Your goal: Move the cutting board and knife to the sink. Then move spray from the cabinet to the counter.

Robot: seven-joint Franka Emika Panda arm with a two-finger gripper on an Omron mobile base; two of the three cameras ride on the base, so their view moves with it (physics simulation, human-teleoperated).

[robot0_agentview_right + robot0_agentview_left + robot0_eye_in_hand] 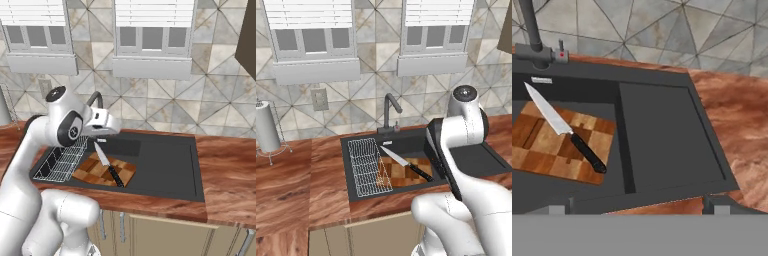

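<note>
Dark grey sink (356,192), set into the long reddish-brown wood-grain counter (286,185): a deep basin at its left end and a flat drainboard at its right end.

Rectangular wooden cutting board of light and dark brown chequered blocks (542,150): lies flat in the basin. In the left base view its left edge is just beside the white wire rack (368,165) that stands in the basin's left part.

Slim kitchen knife with pointed silver blade and black handle (564,130): rests on top of the cutting board, laid diagonally. The blade tip reaches past the board's far edge toward the back wall of the basin; the handle ends near the board's front right corner.

Dark grey tap with a curved spout (388,112): stands on the sink's back rim, behind the basin.

Grey drainboard of the sink (657,135): flat, to the right of the basin, bordered by counter along its back and right edges.

White paper towel roll on a wire stand (266,127): upright on the counter, well left of the sink, near the back wall.

My gripper (637,210): my two dark fingertips (717,206) stand spread wide apart and hold nothing. In the right base view my hand hangs above the basin's back left part, apart from board and knife.
</note>
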